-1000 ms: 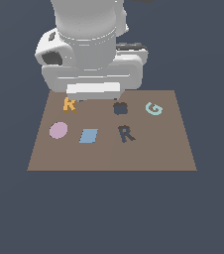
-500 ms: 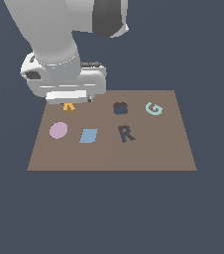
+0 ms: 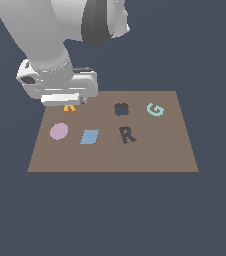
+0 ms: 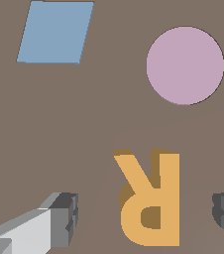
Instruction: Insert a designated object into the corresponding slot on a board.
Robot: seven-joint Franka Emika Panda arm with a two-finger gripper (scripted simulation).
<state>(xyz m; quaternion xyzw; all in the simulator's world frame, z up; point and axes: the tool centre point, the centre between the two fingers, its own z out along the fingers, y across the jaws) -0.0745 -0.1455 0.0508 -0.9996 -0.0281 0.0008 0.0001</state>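
Wrist view: gripper (image 4: 146,218) gapes apart around the orange R (image 4: 150,198); lower squarely, then pinch its flat sides.

A glossy white, rounded robot arm (image 3: 45,30) with a dark grey joint band; its gripper (image 4: 143,218) shows pale fingers (image 4: 29,230) tipped with dark ribbed pads.

Around the work area you see only a plain, uniform dark slate-blue backdrop (image 3: 205,55), evenly lit, with no visible seam between floor and wall and no distinct shadows.
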